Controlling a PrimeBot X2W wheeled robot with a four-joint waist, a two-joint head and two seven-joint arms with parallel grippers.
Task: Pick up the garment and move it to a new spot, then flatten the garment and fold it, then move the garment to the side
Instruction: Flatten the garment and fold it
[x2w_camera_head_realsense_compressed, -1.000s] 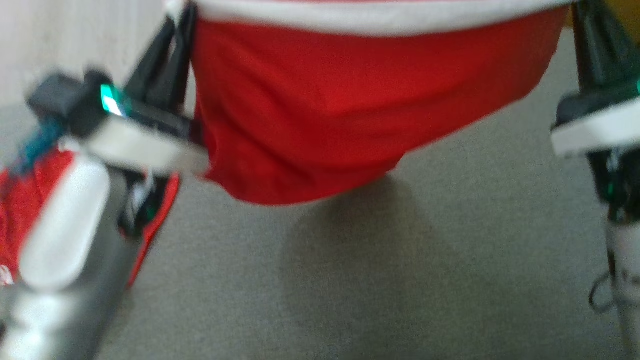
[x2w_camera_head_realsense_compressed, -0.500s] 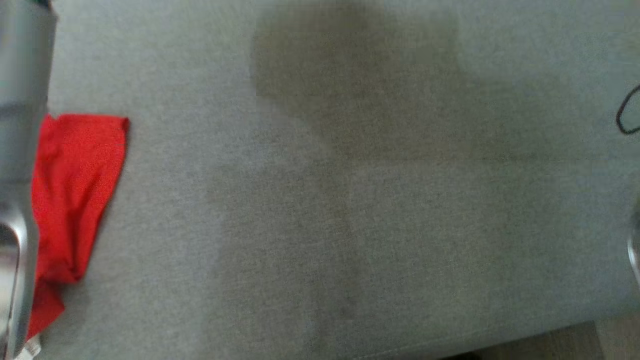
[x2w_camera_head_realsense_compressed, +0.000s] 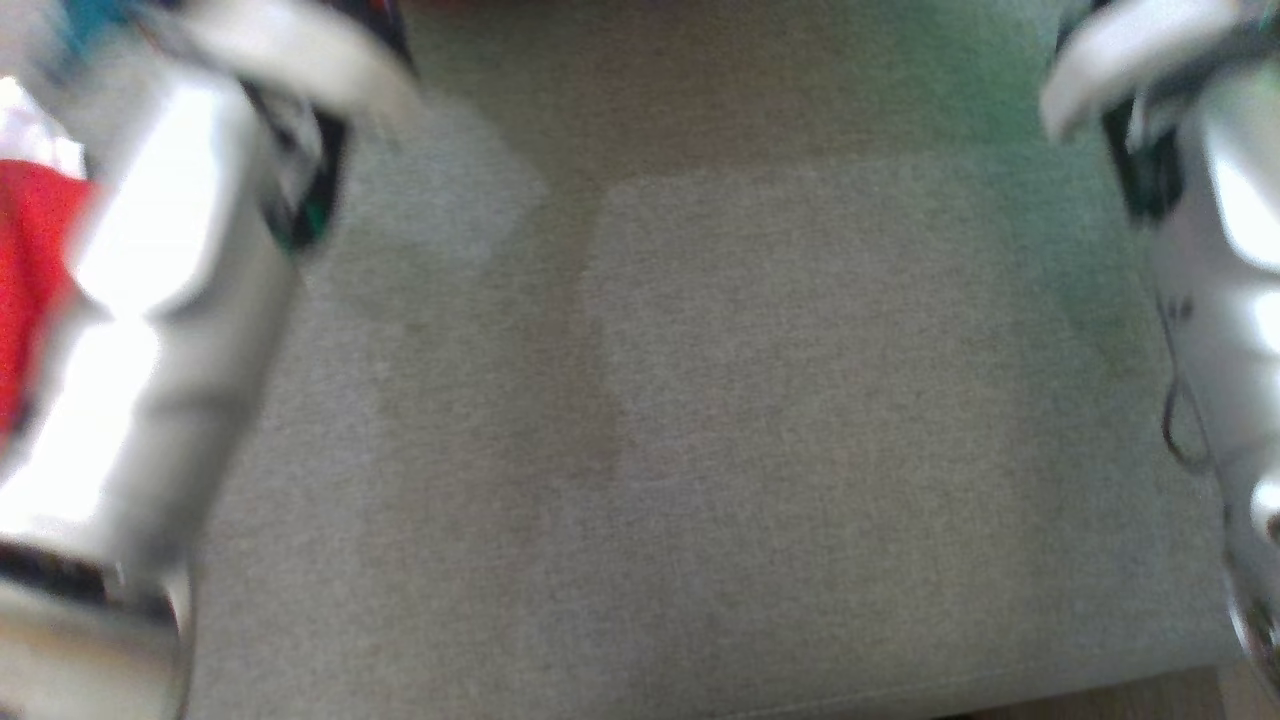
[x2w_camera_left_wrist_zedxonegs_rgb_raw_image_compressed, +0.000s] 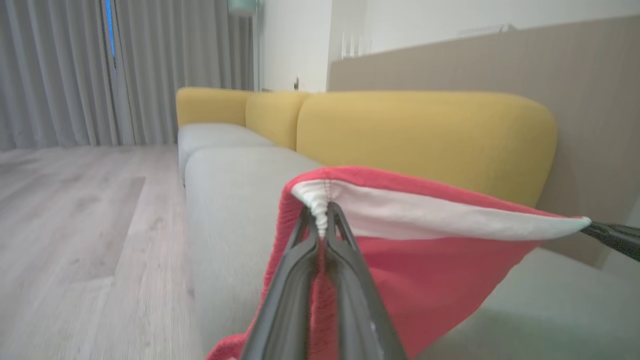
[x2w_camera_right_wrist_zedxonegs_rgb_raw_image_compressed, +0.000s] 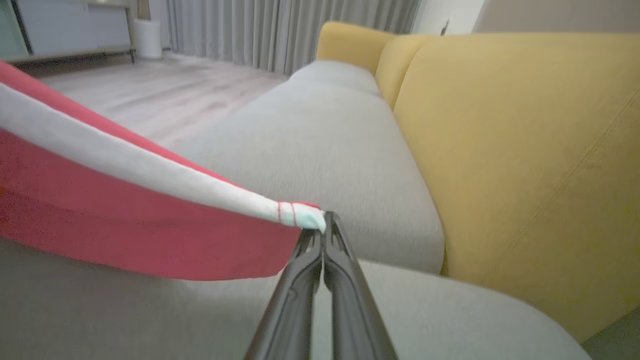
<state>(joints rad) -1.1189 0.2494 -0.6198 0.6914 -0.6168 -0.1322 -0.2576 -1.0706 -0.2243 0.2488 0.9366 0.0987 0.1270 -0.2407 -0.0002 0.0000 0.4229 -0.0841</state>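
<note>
Grey woven sofa seat (x2w_camera_right_wrist_zedxonegs_rgb_raw_image_compressed: 325, 150); both jaws clenched on white-banded red garment (x2w_camera_left_wrist_zedxonegs_rgb_raw_image_compressed: 425, 290).

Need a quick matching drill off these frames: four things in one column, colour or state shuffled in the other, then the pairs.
Things:
1. garment
2. sofa backrest
3. seat cushion
4. left hand

Colour or state:
A. grey
B. shut on a white-banded edge
C. red with a white band
D. yellow

Pairs: 1-C, 2-D, 3-A, 4-B
</note>
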